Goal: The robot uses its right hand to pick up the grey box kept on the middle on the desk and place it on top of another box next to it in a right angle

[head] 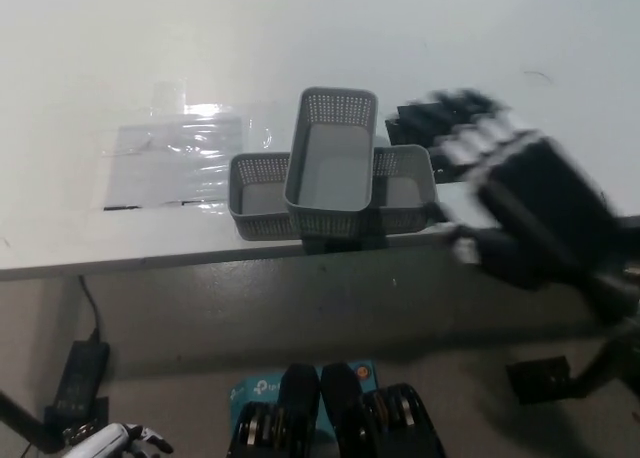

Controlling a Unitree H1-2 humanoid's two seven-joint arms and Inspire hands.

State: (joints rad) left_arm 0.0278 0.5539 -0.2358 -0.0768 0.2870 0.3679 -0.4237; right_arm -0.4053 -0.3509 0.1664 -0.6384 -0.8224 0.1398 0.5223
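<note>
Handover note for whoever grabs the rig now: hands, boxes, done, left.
Right hand: off to the right of the boxes, holding nothing, motion-blurred, so open or shut can't be called.
Left hand: resting at the bottom left corner, below desk level, barely in view.
Top grey box: sits across the lower grey box, roughly at a right angle, at the near edge of the white desk; its near end reaches the desk edge.
Done: the box is stacked crosswise and released.
Left: nothing on the stack by the look of it; park the right arm and check that the top box sits stable.
</note>
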